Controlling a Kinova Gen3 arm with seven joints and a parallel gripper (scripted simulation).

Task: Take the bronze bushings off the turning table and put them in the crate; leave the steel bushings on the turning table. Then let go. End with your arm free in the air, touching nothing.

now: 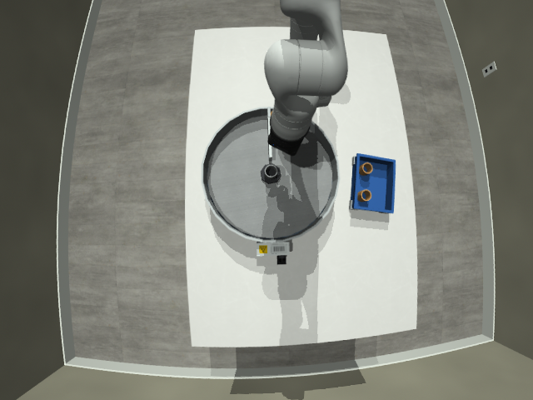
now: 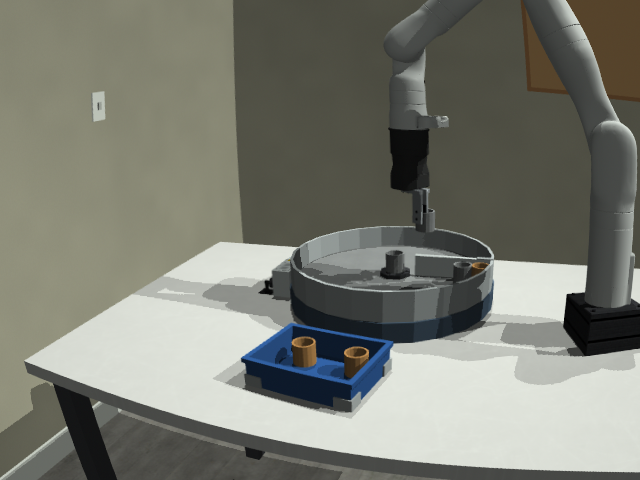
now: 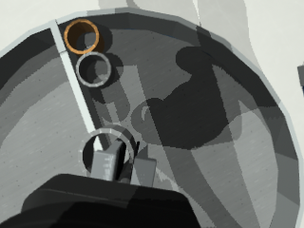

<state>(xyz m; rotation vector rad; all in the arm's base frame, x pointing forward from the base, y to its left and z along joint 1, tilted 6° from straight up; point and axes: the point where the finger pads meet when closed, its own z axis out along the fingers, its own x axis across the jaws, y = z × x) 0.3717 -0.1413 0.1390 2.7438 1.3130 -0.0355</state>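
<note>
Steel bushing (image 2: 427, 219) is hanging upright in the gripper (image 2: 421, 210), whose fingers are clamping its wall above the turning table (image 2: 361, 302). Below and beyond the gripper, one bronze bushing (image 3: 82, 36) is waiting beside another steel bushing (image 3: 94, 69); the crate (image 2: 261, 361) is lying well off sideways.

Claw (image 3: 124, 163) fingertips behind held steel bushing (image 3: 105, 142)
</note>
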